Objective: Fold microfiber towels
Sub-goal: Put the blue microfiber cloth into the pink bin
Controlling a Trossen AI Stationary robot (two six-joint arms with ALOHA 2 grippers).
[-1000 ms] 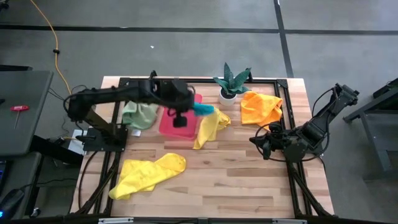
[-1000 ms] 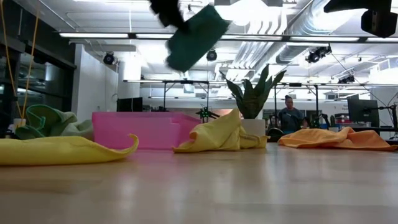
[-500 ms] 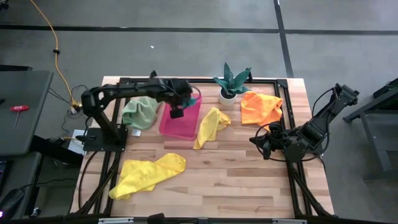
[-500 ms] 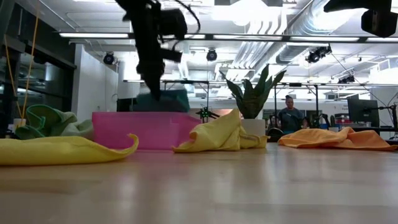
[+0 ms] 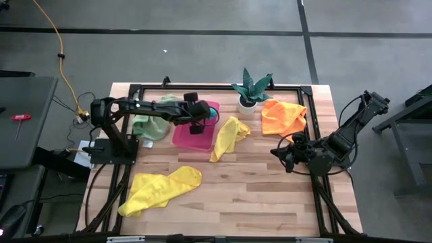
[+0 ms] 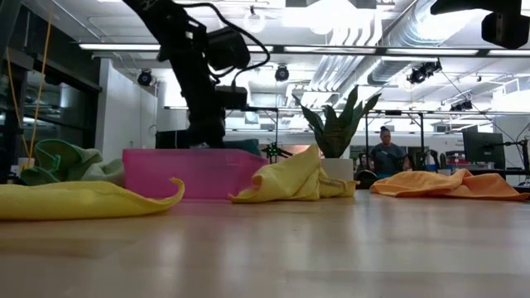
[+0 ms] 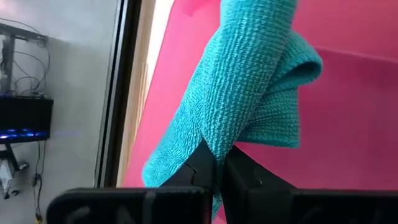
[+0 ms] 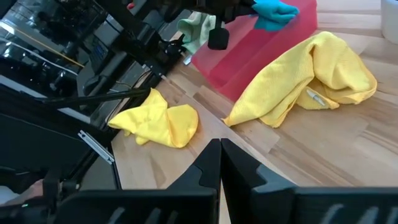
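While left hand [image 7: 217, 163] pinches teal towel [image 7: 249, 93] inside pink tray [image 5: 185, 135], plant [image 5: 251, 88] stands nearby.

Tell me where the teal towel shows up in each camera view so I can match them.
High view: teal towel at the pink tray's far right end, under the left gripper.
Low view: a teal sliver above the tray wall.
Left wrist view: fills the middle, pinched in the shut fingers.
Right wrist view: top edge, on the tray.
Shared landmark: the pink tray.
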